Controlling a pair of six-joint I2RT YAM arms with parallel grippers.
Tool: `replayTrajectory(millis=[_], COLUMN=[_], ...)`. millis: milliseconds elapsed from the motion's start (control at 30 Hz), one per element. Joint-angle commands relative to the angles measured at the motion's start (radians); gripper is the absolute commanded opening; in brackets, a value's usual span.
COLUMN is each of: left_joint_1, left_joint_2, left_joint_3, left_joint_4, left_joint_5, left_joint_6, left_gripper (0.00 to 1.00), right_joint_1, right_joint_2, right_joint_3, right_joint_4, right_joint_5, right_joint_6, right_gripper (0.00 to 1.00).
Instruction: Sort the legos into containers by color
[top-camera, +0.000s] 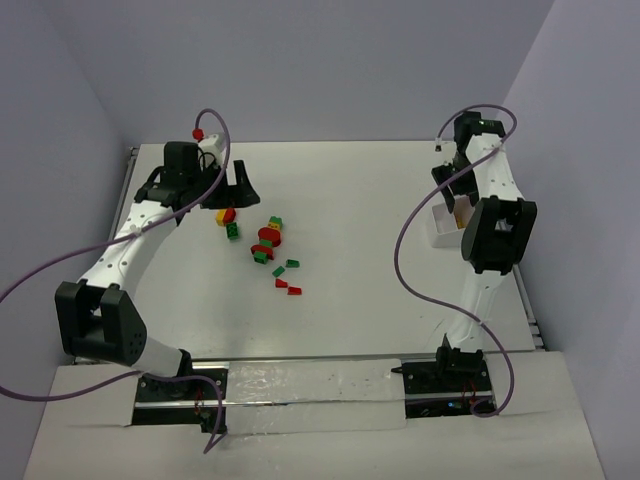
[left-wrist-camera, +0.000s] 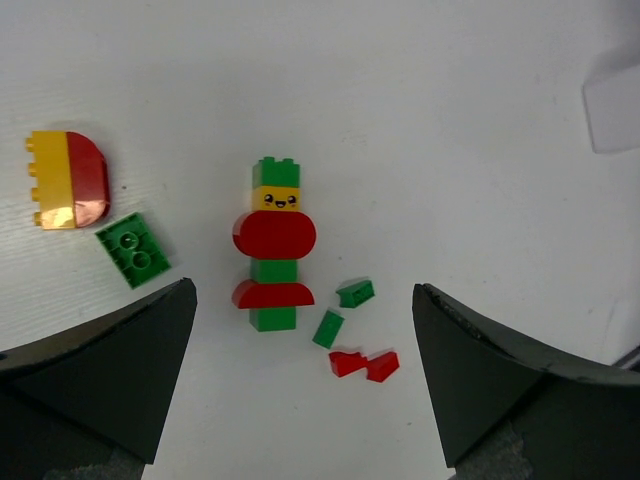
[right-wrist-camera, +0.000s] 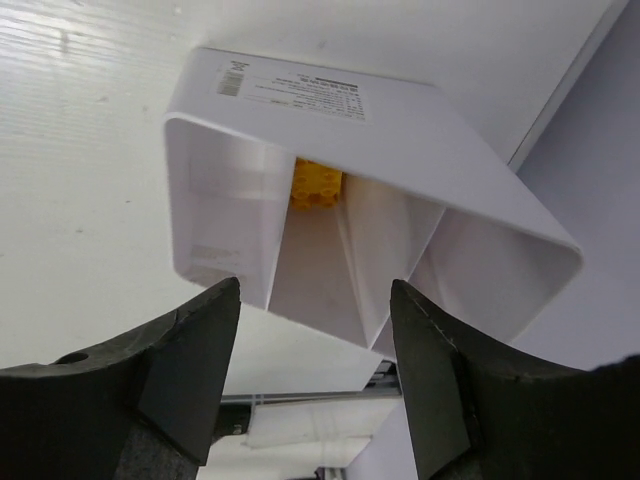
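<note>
Left wrist view: the left gripper (left-wrist-camera: 305, 295) hangs spread open, the lego stack (left-wrist-camera: 273, 245) just ahead, centred between its jaws, long axis pointing away. The right gripper (right-wrist-camera: 315, 290), also open and empty, faces the tray (right-wrist-camera: 300, 105) holding a yellow brick (right-wrist-camera: 316, 185), well apart from that stack.

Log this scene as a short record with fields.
left gripper: open, above the loose bricks
right gripper: open, over the tray
tray: white, right side of the table; holds one yellow brick
stacked figure: green, yellow, red; lying flat
yellow-red piece: next to a green plate
small green bricks: two, right of the figure
small red bricks: two, side by side
unsorted: all but the yellow brick
</note>
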Motion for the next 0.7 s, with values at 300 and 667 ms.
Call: replayTrajectory(millis=[300,667], left_joint_1=[0.068,0.070], left_joint_2=[0.142,0.373], left_joint_3=[0.050,0.140], left_joint_4=[0.006,0.069], left_joint_5=[-0.451,-0.417], left_joint_6=[0.350,0.360], left_gripper=[0.84,0.85], right_joint_1=[0.086,0.166], right_joint_2=[-0.336,-0.379], right_joint_3=[-0.052,-0.184], right_joint_4=[0.135,0.220], right_joint_5=[-0.331,-0.464], right_joint_6=[0.032,0.097], right_gripper=[0.93,0.99])
